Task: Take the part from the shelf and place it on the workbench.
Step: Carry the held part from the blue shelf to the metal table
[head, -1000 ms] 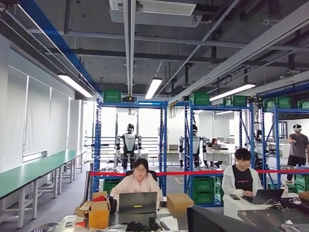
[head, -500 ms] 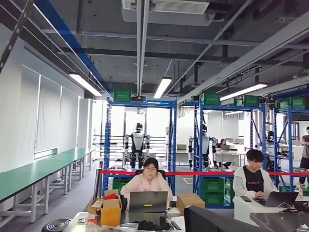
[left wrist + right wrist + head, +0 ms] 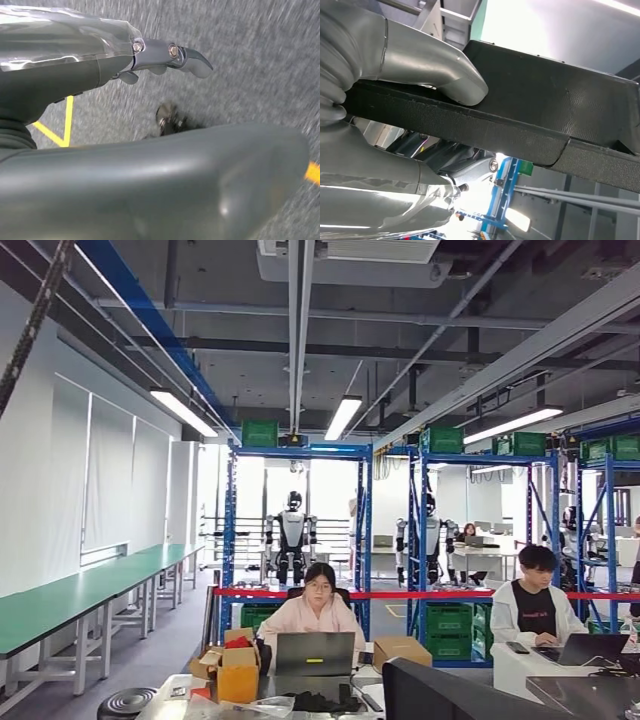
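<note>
Part (image 3: 546, 100) — flat black textured panel, held in your right hand (image 3: 395, 100): thumb (image 3: 444, 75) pressed on upper face, other fingers under it. Left hand (image 3: 151, 150) hangs over grey floor (image 3: 256, 60) with yellow lines; fingers (image 3: 188, 54) curved, nothing in them, spread or closed you cannot tell. Head view: 2 people at laptops, blue shelving (image 3: 362, 540), green workbench (image 3: 75, 595) along left wall.

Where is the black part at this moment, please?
The right wrist view shows the black part held in the right hand: the grey thumb lies on its flat top face and darker fingers sit underneath.
</note>
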You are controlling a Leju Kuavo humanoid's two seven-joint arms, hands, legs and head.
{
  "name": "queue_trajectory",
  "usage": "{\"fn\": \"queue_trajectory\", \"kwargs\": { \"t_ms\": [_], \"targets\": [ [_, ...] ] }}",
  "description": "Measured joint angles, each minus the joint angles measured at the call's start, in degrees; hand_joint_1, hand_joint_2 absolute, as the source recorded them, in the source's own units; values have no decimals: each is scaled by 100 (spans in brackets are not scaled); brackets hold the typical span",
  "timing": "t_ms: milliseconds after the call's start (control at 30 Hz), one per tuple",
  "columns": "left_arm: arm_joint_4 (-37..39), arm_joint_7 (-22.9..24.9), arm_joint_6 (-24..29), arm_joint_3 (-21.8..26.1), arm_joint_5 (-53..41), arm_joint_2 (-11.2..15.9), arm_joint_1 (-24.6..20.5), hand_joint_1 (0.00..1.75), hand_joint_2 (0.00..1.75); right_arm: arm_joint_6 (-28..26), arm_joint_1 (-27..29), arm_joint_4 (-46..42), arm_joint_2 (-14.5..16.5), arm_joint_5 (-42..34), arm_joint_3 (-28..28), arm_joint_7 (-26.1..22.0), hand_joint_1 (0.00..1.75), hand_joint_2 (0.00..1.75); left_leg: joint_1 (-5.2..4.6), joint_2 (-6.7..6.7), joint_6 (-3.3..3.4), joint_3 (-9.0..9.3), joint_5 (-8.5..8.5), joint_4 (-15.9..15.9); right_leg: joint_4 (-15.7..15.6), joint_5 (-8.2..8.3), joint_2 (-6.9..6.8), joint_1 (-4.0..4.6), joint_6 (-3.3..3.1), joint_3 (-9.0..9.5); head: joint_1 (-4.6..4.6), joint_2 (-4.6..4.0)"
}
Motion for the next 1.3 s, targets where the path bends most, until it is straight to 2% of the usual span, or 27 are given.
{"fn": "queue_trajectory", "kwargs": {
  "t_ms": [67,100,167,200,233,267,333,367,433,500,567,600,667,700,733,767,800,867,900,933,1033,1100,1133,1200,1233,1267,1300],
  "targets": [
    [4,1,-2,0,0,-5,-1,0,175,0,-8,-1,1,-1,-1,-1,175,175,3,10,-60,-51,-130,142,-70,43,-24,-33,-44,27,1,0],
    [5,0,-2,0,0,-5,-3,0,175,1,-8,0,1,-1,-1,0,175,175,11,16,-90,-152,-287,382,-95,59,-40,-49,-58,38,1,0],
    [5,-1,-1,0,0,-1,-2,0,175,1,-3,2,1,-1,-2,2,175,175,36,25,-150,-489,-657,1137,-97,60,-63,-49,-66,32,2,-1],
    [5,-1,0,0,0,2,4,0,175,1,1,3,1,-1,-2,3,175,175,50,29,-172,-632,-764,1455,-94,58,-72,-50,-66,30,2,-1],
    [5,-1,1,1,0,3,11,0,175,1,3,4,1,1,-2,7,175,175,64,33,-190,-688,-755,1575,-88,54,-77,-53,-60,30,2,-2],
    [5,-1,0,1,0,3,17,0,175,1,4,4,1,1,-2,10,175,175,79,39,-203,-637,-639,1466,-80,46,-78,-57,-50,33,2,-2],
    [6,-1,-1,2,0,4,17,0,175,-1,3,4,1,2,-3,17,175,175,109,57,-219,-267,-239,701,-51,12,-79,-67,-5,49,1,-2],
    [7,-2,-2,2,0,4,12,0,175,-1,2,3,1,1,-3,17,175,175,110,65,-208,-97,-112,347,-25,-9,-80,-62,24,48,1,-2],
    [8,-4,-2,2,0,5,2,0,175,-2,1,1,1,1,-3,20,175,175,90,73,-146,42,-63,44,5,-30,-81,-50,81,34,2,-1],
    [8,-7,-2,2,0,5,3,0,175,-2,2,-1,1,1,1,24,175,175,66,71,-60,36,-70,35,2,-36,-81,-56,137,33,1,0],
    [8,-9,-2,2,0,7,6,0,175,-2,-1,-4,1,0,1,25,175,175,73,70,15,48,-66,20,114,-139,-76,-72,195,0,0,-1],
    [8,-10,-2,2,0,9,4,0,175,-2,-1,-5,1,-1,1,25,175,175,81,70,47,56,-65,12,339,-276,-71,-78,219,-99,0,-1],
    [8,-12,-3,2,0,12,1,0,175,-2,6,-4,0,-1,1,26,175,175,73,70,86,62,-77,10,1117,-640,-63,-86,245,-479,0,-1],
    [8,-12,-4,2,0,12,3,0,175,-3,14,-3,0,-1,1,27,175,175,61,69,98,68,-85,10,1517,-769,-61,-89,249,-691,0,0],
    [8,-12,-4,2,0,12,5,0,175,-3,24,-2,-1,-1,0,28,175,175,49,68,109,78,-95,10,1752,-798,-59,-87,247,-829,0,-1],
    [8,-12,-4,2,0,12,7,0,175,-4,31,-1,-1,-1,0,29,175,175,35,62,116,98,-109,10,1741,-693,-54,-83,233,-852,0,-1],
    [8,-12,-4,2,0,12,6,0,175,-4,36,-1,-1,-1,0,30,175,175,22,54,120,128,-126,10,1490,-488,-50,-74,206,-762,0,-2],
    [11,-14,-7,2,0,10,3,0,175,-4,37,-2,-1,-2,0,33,175,175,-4,38,114,186,-170,8,666,-45,-36,-41,113,-408,1,-2],
    [15,-16,-8,2,0,9,-2,0,175,-5,36,-5,-1,-3,0,34,175,175,-12,34,100,198,-189,8,347,61,-31,-22,70,-272,1,-2],
    [19,-19,-9,2,0,8,-3,0,175,-6,37,-8,-1,-3,0,34,175,175,-15,33,81,199,-203,4,168,91,-25,-7,39,-199,2,-1],
    [23,-22,-11,2,-3,7,-1,0,175,-8,46,-21,-1,-3,-1,36,175,175,-16,35,1,220,-234,-22,41,59,-15,-17,0,-145,1,-1],
    [23,-28,-15,2,-5,5,-7,0,175,-8,43,-31,-1,-8,-3,34,175,175,-14,38,-50,139,-387,212,-36,60,-25,-59,-36,-68,1,0],
    [23,-32,-17,2,-7,6,-8,0,175,-8,44,-34,0,-11,-3,33,175,175,-1,40,-74,-7,-535,513,-57,51,-35,-73,-51,-30,2,0],
    [23,-36,-18,2,-7,11,0,0,175,-7,60,-34,1,-14,-4,33,175,175,30,41,-125,-449,-826,1312,-63,5,-45,-77,-65,21,2,-1],
    [23,-36,-17,2,-7,13,10,0,175,-5,71,-33,1,-14,-4,34,175,175,46,43,-147,-624,-863,1577,-62,-25,-44,-81,-59,54,2,-1],
    [23,-36,-17,2,-7,14,20,0,175,-4,82,-33,1,-15,-4,34,175,175,61,44,-164,-704,-779,1633,-62,-60,-41,-86,-47,94,2,-1],
    [23,-36,-16,2,-7,14,28,0,175,-4,88,-33,1,-15,-4,34,175,175,79,47,-177,-660,-569,1435,-60,-102,-37,-94,-27,152,2,-1]
  ]
}}
